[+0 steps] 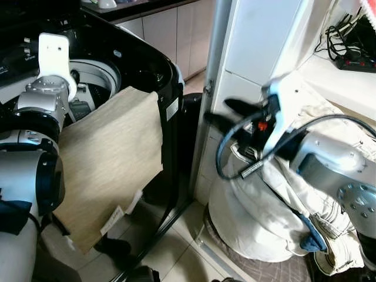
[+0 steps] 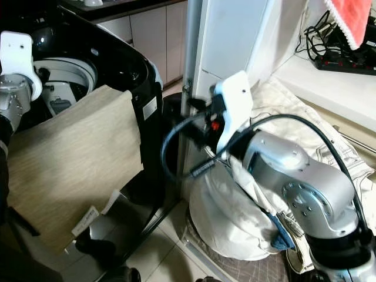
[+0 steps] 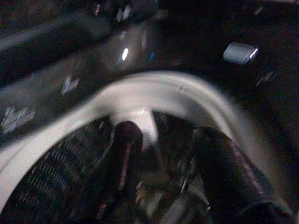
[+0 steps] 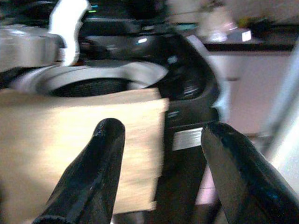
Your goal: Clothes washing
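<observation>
The black top-loading washing machine stands at the left with its white-rimmed drum uncovered. A beige cloth hangs over the machine's front edge and down past my left arm. My left gripper reaches over the drum, fingers apart with nothing clearly between them. My right gripper hovers open in the air between the machine and a stuffed white laundry bag. In the right wrist view its fingers point toward the beige cloth, still apart from it.
A white upright panel rises right of the machine. Pale clothes lie heaped on top of the bag, beside a ledge with a power strip and cables. A blue item pokes out low down. A red cloth hangs above.
</observation>
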Available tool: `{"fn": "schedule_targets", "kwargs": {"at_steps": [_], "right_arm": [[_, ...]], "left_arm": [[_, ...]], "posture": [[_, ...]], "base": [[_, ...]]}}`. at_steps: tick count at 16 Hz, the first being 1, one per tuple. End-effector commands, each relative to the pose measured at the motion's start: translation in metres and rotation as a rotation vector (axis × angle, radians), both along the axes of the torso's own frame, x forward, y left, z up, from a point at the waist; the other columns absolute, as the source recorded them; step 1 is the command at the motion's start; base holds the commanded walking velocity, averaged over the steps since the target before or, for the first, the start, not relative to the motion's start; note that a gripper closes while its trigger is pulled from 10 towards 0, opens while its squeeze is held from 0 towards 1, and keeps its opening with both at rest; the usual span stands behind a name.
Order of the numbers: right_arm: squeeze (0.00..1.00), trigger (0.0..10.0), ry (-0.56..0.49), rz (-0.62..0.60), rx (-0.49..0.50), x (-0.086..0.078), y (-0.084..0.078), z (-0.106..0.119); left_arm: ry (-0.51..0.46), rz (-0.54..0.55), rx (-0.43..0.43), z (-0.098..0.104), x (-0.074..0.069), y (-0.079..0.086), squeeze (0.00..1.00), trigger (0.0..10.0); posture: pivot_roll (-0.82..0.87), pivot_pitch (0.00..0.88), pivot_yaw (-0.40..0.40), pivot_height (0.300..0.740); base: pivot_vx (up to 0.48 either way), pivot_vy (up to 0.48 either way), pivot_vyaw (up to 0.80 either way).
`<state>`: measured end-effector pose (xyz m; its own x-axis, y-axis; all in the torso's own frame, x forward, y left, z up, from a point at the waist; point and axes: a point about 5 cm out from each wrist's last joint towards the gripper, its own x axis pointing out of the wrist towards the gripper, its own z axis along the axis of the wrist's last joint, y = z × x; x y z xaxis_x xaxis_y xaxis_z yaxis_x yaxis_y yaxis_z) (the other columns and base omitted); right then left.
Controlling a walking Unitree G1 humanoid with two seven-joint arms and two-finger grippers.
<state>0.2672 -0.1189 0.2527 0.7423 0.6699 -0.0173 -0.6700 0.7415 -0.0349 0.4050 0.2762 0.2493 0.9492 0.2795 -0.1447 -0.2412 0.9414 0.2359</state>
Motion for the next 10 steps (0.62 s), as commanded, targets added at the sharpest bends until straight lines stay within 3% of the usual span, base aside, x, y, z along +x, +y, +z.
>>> {"fn": "schedule_targets", "kwargs": {"at_steps": [1, 2, 3, 4, 5, 6, 8, 9, 10], "right_arm": [[0.0, 10.0, -0.049, -0.197, -0.084, 0.015, -0.016, 0.001], [0.03, 10.0, -0.032, -0.268, -0.12, 0.019, -0.023, -0.003], [1.0, 10.0, 0.022, -0.395, -0.187, 0.023, -0.041, -0.012], [1.0, 10.0, 0.03, -0.413, -0.197, 0.023, -0.045, -0.013], [1.0, 10.0, 0.044, -0.468, -0.215, 0.023, -0.055, -0.016], [1.0, 10.0, 0.048, -0.484, -0.221, 0.023, -0.058, -0.016], [1.0, 10.0, 0.091, -0.505, -0.248, 0.024, -0.07, -0.022], [1.0, 10.0, 0.119, -0.511, -0.28, 0.025, -0.076, -0.026], [1.0, 10.0, 0.124, -0.513, -0.286, 0.025, -0.078, -0.026]], "left_arm": [[-0.144, -0.216, -0.045, 0.026, 0.011, -0.032, 0.0, 10.0], [-0.182, -0.305, -0.093, 0.028, 0.013, -0.046, 0.0, 10.0], [-0.268, -0.588, -0.132, 0.031, 0.012, -0.083, 0.0, 10.0], [-0.275, -0.648, -0.121, 0.03, 0.011, -0.091, 0.0, 10.0], [-0.295, -0.791, -0.134, 0.026, 0.003, -0.109, 0.0, 10.0], [-0.302, -0.839, -0.142, 0.025, -0.001, -0.115, 0.0, 10.0], [-0.238, -1.069, -0.163, 0.011, -0.028, -0.143, 0.0, 10.0], [-0.167, -1.165, -0.12, -0.007, -0.045, -0.152, 0.0, 10.0], [-0.158, -1.191, -0.12, -0.01, -0.05, -0.154, 0.0, 10.0]], "posture": [[-0.12, 0.035, 0.004, 0.74], [-0.12, 0.035, 0.004, 0.74], [-0.12, 0.039, -0.003, 0.74], [-0.12, 0.04, -0.004, 0.74], [-0.12, 0.043, -0.006, 0.74], [-0.12, 0.044, -0.008, 0.74], [-0.12, 0.049, -0.003, 0.74], [-0.12, 0.052, -0.004, 0.74], [-0.12, 0.054, -0.003, 0.74]], "base": [[0.0, 0.0, 0.0], [0.0, 0.0, 0.0], [0.0, 0.0, 0.0], [0.0, 0.0, 0.0], [0.0, 0.0, 0.0], [0.0, 0.0, 0.0], [0.0, 0.0, 0.0], [0.0, 0.0, 0.0], [0.0, 0.0, 0.0]]}}
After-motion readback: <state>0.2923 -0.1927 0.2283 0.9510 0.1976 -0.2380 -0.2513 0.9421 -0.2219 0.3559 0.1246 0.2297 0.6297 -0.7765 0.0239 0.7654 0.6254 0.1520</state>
